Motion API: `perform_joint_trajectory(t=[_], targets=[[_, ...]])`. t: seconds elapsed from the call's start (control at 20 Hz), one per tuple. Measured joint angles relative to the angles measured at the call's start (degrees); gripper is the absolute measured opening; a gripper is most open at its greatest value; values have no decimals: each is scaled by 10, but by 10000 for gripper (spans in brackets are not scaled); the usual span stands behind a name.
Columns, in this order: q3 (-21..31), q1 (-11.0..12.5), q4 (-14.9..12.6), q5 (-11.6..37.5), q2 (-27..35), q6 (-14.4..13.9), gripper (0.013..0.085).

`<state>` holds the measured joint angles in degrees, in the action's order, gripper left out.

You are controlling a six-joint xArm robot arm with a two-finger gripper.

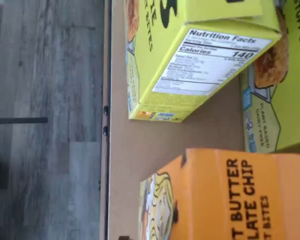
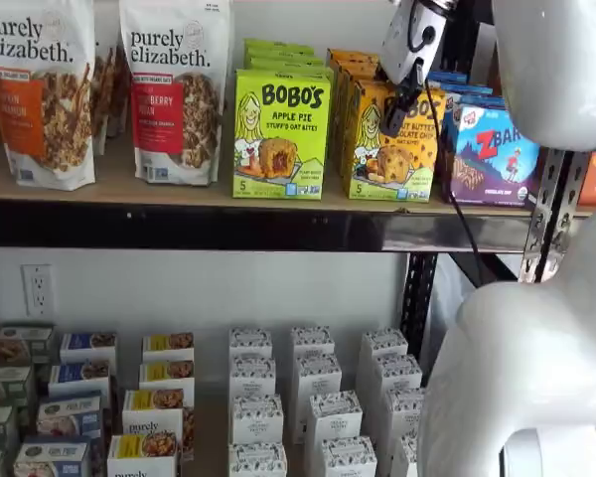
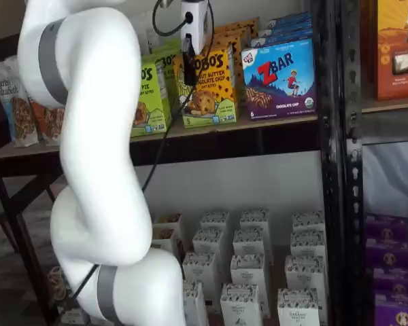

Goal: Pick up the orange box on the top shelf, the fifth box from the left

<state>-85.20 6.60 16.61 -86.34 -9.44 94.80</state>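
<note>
The orange box (image 2: 405, 149) stands upright on the top shelf (image 2: 159, 191), between the lime-green Bobo's box (image 2: 280, 134) and the blue ZBar box (image 2: 495, 154). It shows in both shelf views (image 3: 213, 92), and its orange top shows in the wrist view (image 1: 240, 200). My gripper (image 2: 394, 107) hangs just in front of the box's upper front edge. In a shelf view its black fingers (image 3: 189, 68) overlap the box's upper left corner. No gap between the fingers shows and nothing is held.
More orange boxes stand behind the front one (image 2: 353, 62). Granola bags (image 2: 169, 89) fill the shelf's left part. A black upright (image 2: 541, 214) stands at the right. Small white boxes (image 2: 313, 397) fill the lower shelf. A lime-green box (image 1: 190, 60) lies close beside the orange box.
</note>
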Motion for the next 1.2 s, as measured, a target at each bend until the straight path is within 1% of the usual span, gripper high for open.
perform_joint_trajectory(t=[0.4, 0.7, 0.75, 0.8, 0.85, 0.9, 0.95, 1.0, 1.1, 1.15, 1.2], targets=[[-6, -10, -1, -7, 5, -10, 850], [0, -20, -14, 2, 1, -18, 850], [1, -21, -16, 3, 1, -18, 810], [2, -22, -18, 4, 0, -19, 810], [2, -23, -20, 4, 0, -20, 770], [2, -23, -21, 4, 0, -20, 770], [2, -24, -21, 3, 1, -21, 730], [2, -24, -21, 3, 1, -21, 730], [1, -24, -19, 1, 2, -21, 650], [0, -24, -19, 0, 2, -21, 650], [-2, -24, -18, -2, 4, -21, 610]])
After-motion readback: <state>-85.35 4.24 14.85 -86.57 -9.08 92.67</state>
